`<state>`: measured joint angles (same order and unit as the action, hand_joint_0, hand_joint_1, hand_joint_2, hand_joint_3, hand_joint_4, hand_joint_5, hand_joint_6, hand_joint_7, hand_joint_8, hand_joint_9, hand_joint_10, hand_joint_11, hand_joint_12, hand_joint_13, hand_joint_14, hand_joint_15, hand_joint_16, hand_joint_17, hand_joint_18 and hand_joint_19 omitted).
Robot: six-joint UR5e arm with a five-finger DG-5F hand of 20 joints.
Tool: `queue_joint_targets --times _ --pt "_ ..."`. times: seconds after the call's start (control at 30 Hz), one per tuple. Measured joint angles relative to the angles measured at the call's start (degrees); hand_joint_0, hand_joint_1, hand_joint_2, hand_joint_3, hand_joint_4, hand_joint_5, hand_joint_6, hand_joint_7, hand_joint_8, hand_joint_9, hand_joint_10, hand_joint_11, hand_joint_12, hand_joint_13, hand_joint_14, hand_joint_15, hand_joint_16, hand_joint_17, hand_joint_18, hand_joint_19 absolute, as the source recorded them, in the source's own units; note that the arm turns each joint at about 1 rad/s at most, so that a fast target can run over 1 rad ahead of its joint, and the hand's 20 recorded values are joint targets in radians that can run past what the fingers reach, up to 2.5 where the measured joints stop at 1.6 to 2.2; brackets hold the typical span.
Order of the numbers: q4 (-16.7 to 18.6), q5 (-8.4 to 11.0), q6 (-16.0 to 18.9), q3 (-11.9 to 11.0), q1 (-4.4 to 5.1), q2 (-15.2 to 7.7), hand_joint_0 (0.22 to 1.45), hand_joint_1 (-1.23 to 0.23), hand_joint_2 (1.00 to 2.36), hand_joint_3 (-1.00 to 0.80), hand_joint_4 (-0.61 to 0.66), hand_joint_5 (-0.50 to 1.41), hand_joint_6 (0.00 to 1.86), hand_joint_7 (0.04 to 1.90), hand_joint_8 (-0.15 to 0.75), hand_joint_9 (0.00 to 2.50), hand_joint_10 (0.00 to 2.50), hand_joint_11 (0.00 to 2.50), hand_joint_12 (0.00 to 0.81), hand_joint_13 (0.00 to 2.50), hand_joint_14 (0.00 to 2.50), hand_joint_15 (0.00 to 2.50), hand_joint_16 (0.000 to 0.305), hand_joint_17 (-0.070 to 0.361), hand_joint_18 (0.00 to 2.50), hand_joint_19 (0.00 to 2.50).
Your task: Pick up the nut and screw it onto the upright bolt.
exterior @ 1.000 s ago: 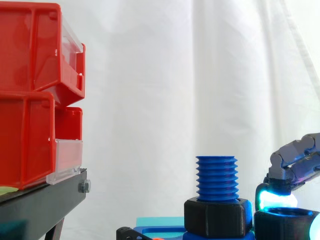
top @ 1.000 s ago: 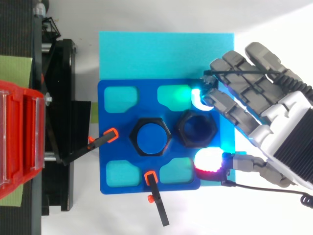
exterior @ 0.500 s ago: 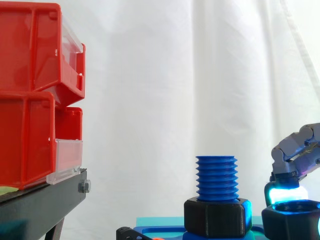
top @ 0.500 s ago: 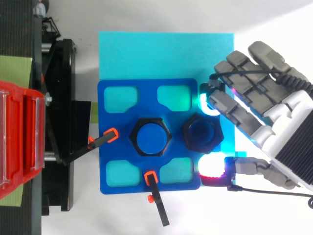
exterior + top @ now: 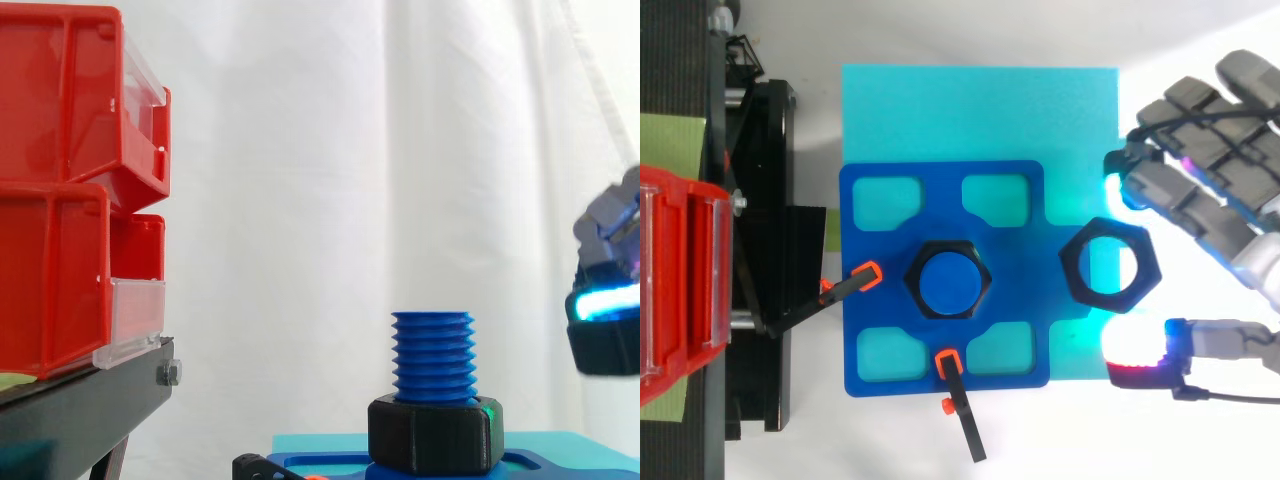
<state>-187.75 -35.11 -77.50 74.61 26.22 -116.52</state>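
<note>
Top view: the hand [image 5: 1200, 200] pinches the black nut [image 5: 1110, 265] between fingers and thumb over the right edge of the cyan mat [image 5: 980, 110], apart from the upright blue bolt [image 5: 947, 280] on the blue plate [image 5: 940, 200]. Side view shows the nut raised level with the bolt's threads, with a white curtain [image 5: 300, 200] behind and red bins [image 5: 70, 180] to the left.

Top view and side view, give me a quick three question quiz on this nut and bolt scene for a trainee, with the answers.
1. True or false: the loose nut lies on the blue plate.
2. What grips the nut? A) the robot hand B) a person C) nothing
3. Fill in: the blue bolt stands ___ on the plate.
Key: 1 false, the side view shows it lifted clear. 2 A. 3 upright.
</note>
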Motion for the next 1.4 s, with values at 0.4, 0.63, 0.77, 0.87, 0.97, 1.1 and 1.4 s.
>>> queue_joint_targets --times 0.4,0.63,0.77,0.87,0.97,1.1,1.4 --pt "0.3 -11.06 -5.5 -7.0 -4.02 0.5 0.59 -0.51 1.0 -0.5 0.24 -0.16 0.64 1.08 0.274 0.65 0.0 0.15 0.319 0.56 0.0 0.0 0.037 0.083 0.41 0.07" --pt "10.3 -18.25 -14.8 -7.2 -6.59 -1.1 0.59 -0.51 1.0 -0.5 0.24 -0.15 0.64 1.09 0.274 0.66 0.0 0.15 0.317 0.58 0.0 0.01 0.037 0.084 0.45 0.08" --pt "15.0 -20.84 -16.5 -7.4 -7.61 -2.6 0.59 -0.51 1.0 -0.5 0.24 -0.15 0.64 1.09 0.275 0.67 0.0 0.14 0.316 0.58 0.0 0.01 0.037 0.084 0.45 0.08" --pt "17.1 -22.51 -16.5 -7.5 -8.16 -3.5 0.59 -0.51 1.0 -0.5 0.24 -0.15 0.63 1.09 0.274 0.67 0.0 0.15 0.317 0.58 0.0 0.01 0.037 0.084 0.46 0.09" --pt "18.7 -23.83 -16.5 -7.6 -8.56 -4.1 0.59 -0.51 1.0 -0.5 0.24 -0.15 0.63 1.09 0.274 0.67 0.0 0.15 0.318 0.59 0.0 0.01 0.037 0.084 0.46 0.09" --pt "19.5 -24.78 -16.4 -7.6 -8.86 -4.9 0.58 -0.51 1.0 -0.5 0.23 -0.15 0.63 1.1 0.275 0.68 0.0 0.15 0.317 0.59 0.0 0.01 0.037 0.083 0.47 0.09" --pt "19.5 -27.26 -14.5 -7.5 -9.7 -7.0 0.58 -0.51 1.0 -0.49 0.24 -0.15 0.62 1.11 0.276 0.69 0.0 0.15 0.317 0.6 0.0 0.02 0.037 0.083 0.48 0.1"
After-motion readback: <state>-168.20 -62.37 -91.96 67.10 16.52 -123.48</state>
